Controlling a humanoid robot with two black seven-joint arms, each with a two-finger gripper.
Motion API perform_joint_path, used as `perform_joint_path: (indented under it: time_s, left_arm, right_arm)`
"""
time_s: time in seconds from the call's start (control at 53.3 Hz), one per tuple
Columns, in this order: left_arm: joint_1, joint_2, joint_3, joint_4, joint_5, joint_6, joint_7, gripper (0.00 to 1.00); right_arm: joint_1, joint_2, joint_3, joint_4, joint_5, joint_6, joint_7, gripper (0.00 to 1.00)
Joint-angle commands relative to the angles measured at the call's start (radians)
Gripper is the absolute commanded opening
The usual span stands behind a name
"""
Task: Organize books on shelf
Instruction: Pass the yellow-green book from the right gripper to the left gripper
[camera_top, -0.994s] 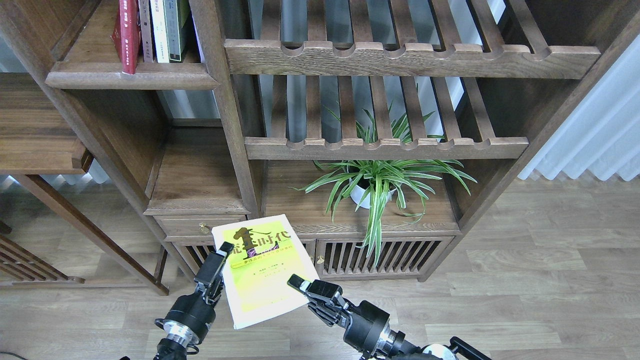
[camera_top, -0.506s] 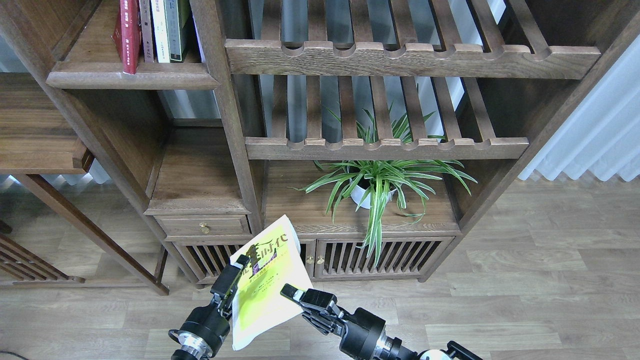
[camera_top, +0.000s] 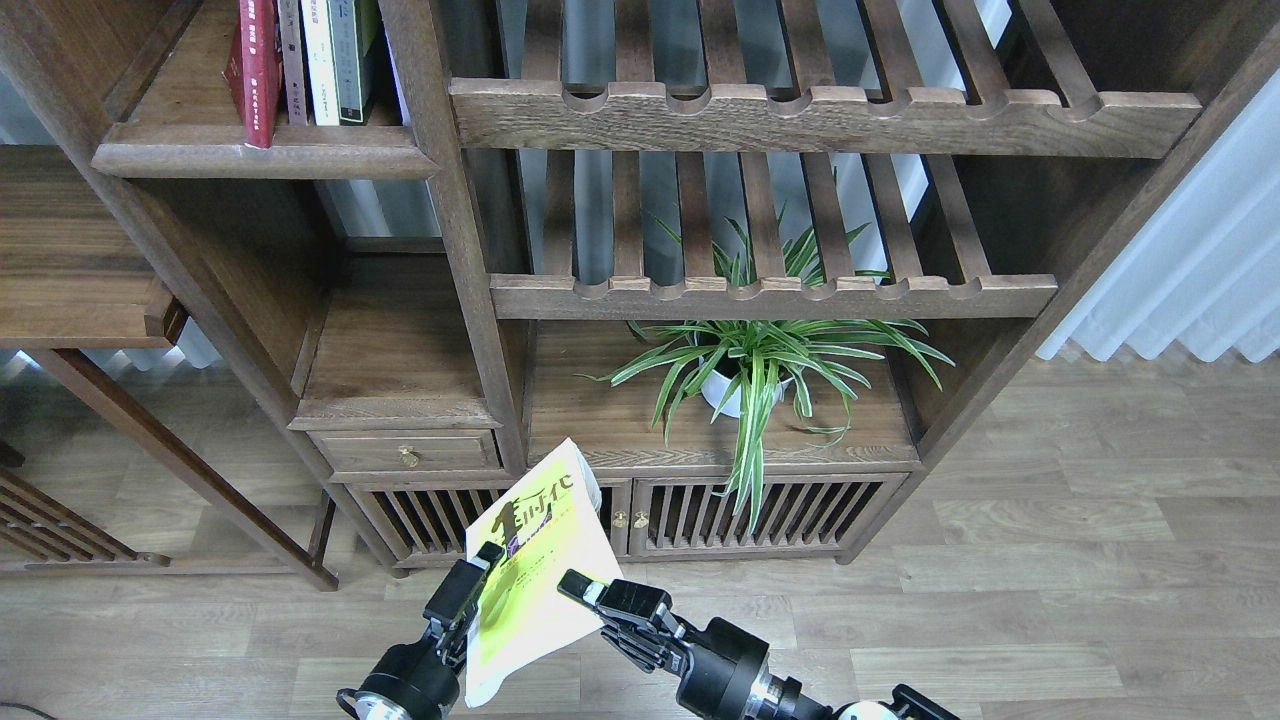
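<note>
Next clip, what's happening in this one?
The robot holds a yellow-green paperback between its two grippers, low in front of the wooden bookcase. The left gripper grips its left edge; the right gripper meets its right edge. The book is tilted, not shelved. Other books stand upright on the upper left shelf.

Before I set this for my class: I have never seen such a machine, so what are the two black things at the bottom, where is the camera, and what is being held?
The camera sits in a humanoid robot's head, looking forward and down. The black things are its arms. The left end effector and the right end effector hold a yellow-green book between them, tilted, in front of a wooden bookcase. Whether each is clamped or just pressing, I cannot tell. At upper left, a shelf carries upright books. Lower down stands a potted plant.
</note>
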Motion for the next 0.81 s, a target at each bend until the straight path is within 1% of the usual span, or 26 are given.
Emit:
perform_joint_path:
  time_s: [0.0,0.169,0.263,0.394,0.525,0.694,0.788]
  left_arm:
    - [-0.007,-0.011,0.003,0.015,-0.016,0.0,0.001,0.99]
    - [-0.004,-0.026,0.006,0.028,-0.028,0.0,0.0,0.99]
    - [0.002,-0.026,0.035,0.031,-0.041,0.0,0.0,1.0]
    - [0.002,-0.029,0.043,0.031,-0.044,0.0,-0.002,1.0]
    - [0.001,-0.034,0.043,0.018,-0.044,0.0,-0.014,1.0]
    - [-0.008,-0.034,0.035,0.011,-0.044,0.0,-0.015,1.0]
    - [-0.01,-0.034,0.033,-0.017,-0.044,0.0,-0.015,0.99]
  right_arm:
    - [-0.011,0.0,-0.002,0.006,-0.003,0.0,0.0,0.06]
    - [-0.011,0.0,-0.001,0.017,-0.005,0.0,0.004,0.06]
    - [-0.011,0.0,0.002,0.025,-0.003,-0.002,0.007,0.06]
    - [-0.021,0.0,0.001,0.029,-0.006,-0.004,0.009,0.06]
    - [-0.038,0.0,0.002,0.026,-0.018,-0.009,0.009,0.06]
    - [-0.053,0.0,0.006,0.026,-0.034,-0.007,0.009,0.06]
    - [-0.065,0.0,0.009,0.026,-0.035,-0.006,0.009,0.06]
